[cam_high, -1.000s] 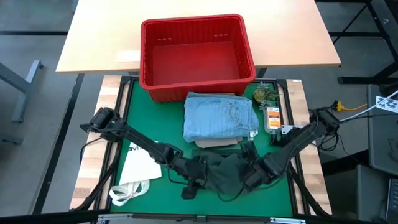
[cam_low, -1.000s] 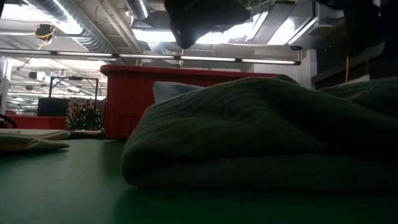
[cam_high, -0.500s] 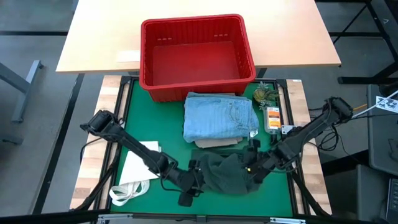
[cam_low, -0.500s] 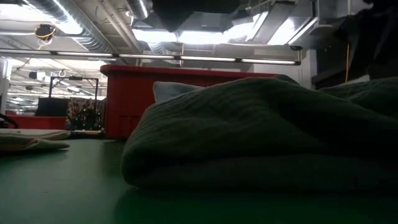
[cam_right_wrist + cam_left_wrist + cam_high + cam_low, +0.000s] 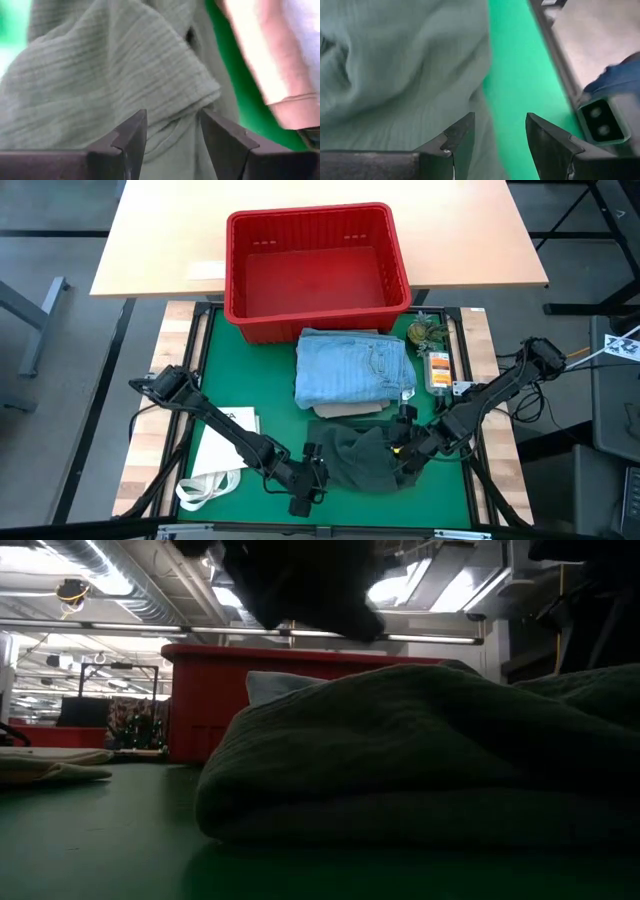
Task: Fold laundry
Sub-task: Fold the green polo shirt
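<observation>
My left gripper (image 5: pixel 318 461) sits at the left edge of the dark green-grey piece (image 5: pixel 362 459), fingers apart with nothing between them. That garment's bunched up at the near end of the green mat (image 5: pixel 265 380), and my right gripper (image 5: pixel 402 445) is at its right edge, also spread and empty.

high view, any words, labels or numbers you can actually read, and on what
None can be read.
White tote bag: black lettering, partly hidden by the left arm, too small to read.
Small orange package beside the folded light blue jeans: a label, too small to read.
White marker sheet at the right edge: a black pattern, no legible text.
</observation>
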Robot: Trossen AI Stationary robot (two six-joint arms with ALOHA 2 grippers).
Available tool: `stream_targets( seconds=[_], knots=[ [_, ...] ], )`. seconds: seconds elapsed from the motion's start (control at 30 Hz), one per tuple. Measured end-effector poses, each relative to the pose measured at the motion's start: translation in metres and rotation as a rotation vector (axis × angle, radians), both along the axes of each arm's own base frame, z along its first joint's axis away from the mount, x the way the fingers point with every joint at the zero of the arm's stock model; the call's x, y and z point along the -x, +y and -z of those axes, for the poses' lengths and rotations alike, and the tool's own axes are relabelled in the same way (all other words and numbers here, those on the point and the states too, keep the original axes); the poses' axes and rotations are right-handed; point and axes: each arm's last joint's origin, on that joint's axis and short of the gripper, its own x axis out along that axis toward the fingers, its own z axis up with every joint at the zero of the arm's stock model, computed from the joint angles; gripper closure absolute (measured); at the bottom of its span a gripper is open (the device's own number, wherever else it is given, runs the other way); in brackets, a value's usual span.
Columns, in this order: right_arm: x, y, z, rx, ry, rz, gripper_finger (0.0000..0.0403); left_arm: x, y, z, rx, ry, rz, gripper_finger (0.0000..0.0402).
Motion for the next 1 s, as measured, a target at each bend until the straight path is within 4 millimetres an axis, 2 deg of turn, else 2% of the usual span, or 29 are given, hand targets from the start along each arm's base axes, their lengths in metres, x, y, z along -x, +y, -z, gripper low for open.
stream_targets(
  seconds=[0.3,0.87,1.0],
  knots=[
    [-0.007,0.003,0.015,0.011,0.035,0.073,0.0217,0.000,-0.005,0.013,-0.013,0.024,-0.008,0.0233],
    [-0.017,0.011,0.030,0.012,0.033,0.050,0.0217,-0.001,-0.005,0.025,-0.036,0.047,-0.017,0.0233],
    [-0.017,0.011,0.030,0.013,0.033,0.049,0.0238,-0.002,-0.006,0.029,-0.036,0.056,-0.022,0.0233]
  ],
)
